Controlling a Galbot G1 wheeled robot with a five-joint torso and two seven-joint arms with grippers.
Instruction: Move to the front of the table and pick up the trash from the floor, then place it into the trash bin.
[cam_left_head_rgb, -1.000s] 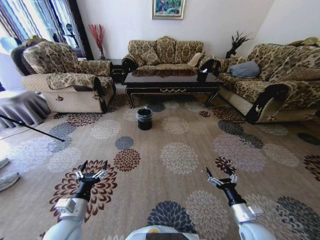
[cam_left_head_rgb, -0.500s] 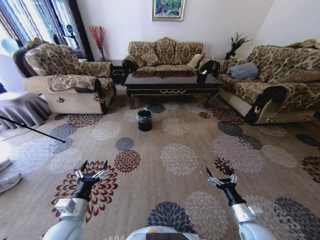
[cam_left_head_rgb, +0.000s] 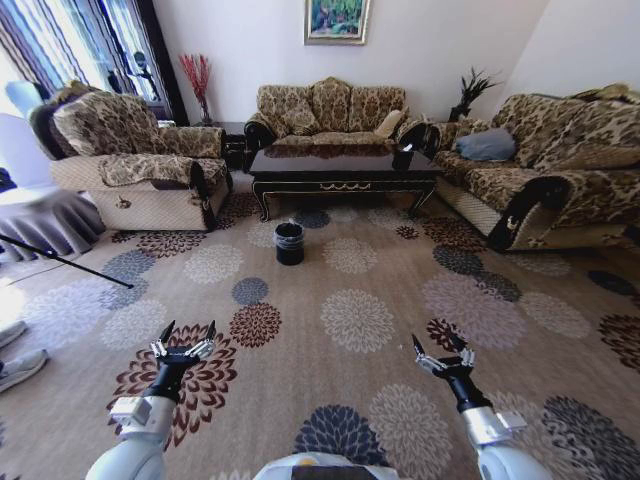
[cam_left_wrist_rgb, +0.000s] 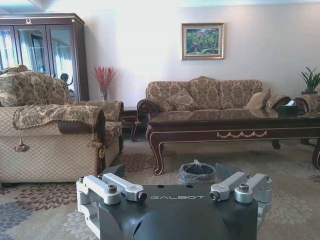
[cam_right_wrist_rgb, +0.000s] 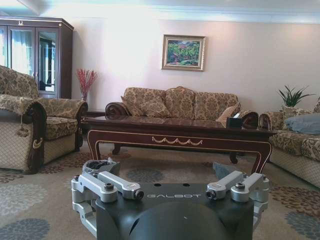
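The dark glossy table (cam_left_head_rgb: 345, 166) stands far ahead in front of the back sofa, with gold scrollwork on its front edge (cam_left_wrist_rgb: 240, 134) (cam_right_wrist_rgb: 176, 140). On the patterned floor (cam_left_head_rgb: 357, 316) just before the table's left end stands the small black trash bin (cam_left_head_rgb: 289, 241) (cam_left_wrist_rgb: 197, 173) (cam_right_wrist_rgb: 99, 165), with a liner bag at its rim. The trash is out of view. My left gripper (cam_left_head_rgb: 183, 341) (cam_left_wrist_rgb: 175, 192) and right gripper (cam_left_head_rgb: 440, 353) (cam_right_wrist_rgb: 175, 192) hover well above the carpet near me, both open and holding nothing.
An armchair (cam_left_head_rgb: 140, 160) flanks the left and a long sofa (cam_left_head_rgb: 560, 170) the right. A black tissue box (cam_left_head_rgb: 403, 153) sits on the table's right end. A thin black rod (cam_left_head_rgb: 60, 255) and shoes (cam_left_head_rgb: 15, 362) lie at the left. Wide open carpet stretches toward the bin.
The whole head view has shifted slightly, so the camera has moved a little relative to the room. Both arms keep the same pose, and both grippers stay open.
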